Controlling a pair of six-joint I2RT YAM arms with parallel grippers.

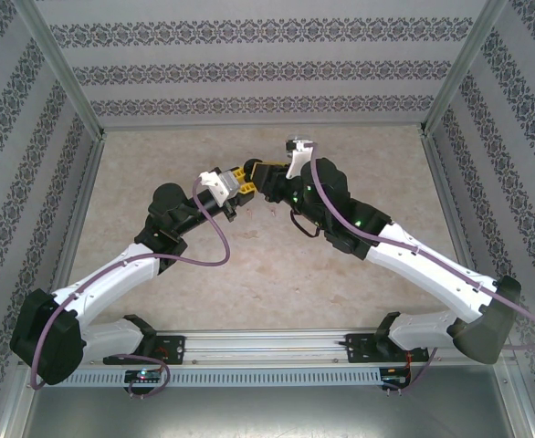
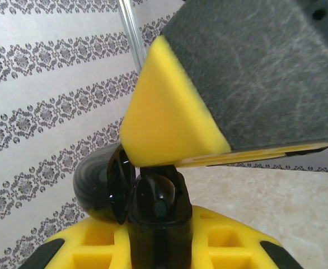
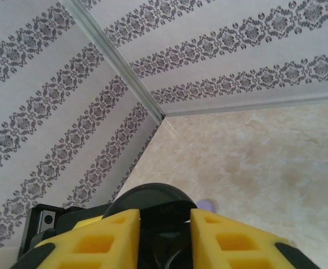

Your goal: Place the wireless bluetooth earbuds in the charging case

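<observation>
My left gripper (image 1: 237, 183) (image 2: 159, 238) is shut on the black charging case (image 2: 158, 246), which stands upright between its yellow fingers with its lid (image 2: 97, 185) swung open to the left. In the case's top sits a glossy black earbud (image 2: 157, 199). A yellow fingertip (image 2: 175, 120) of my right gripper (image 1: 257, 177) (image 3: 165, 227) comes down from above and rests on the case's top. In the right wrist view the jaws stand apart and grip nothing, with the charging case (image 3: 153, 196) just beyond them. A light purple round thing lies on the table past the right finger.
Both grippers meet above the middle of the beige table (image 1: 340, 164). Patterned walls (image 1: 249, 73) close in the back and sides, with a metal frame post (image 3: 113, 61) in the corner. Small pale specks (image 1: 230, 213) lie on the table under the grippers, too small to identify.
</observation>
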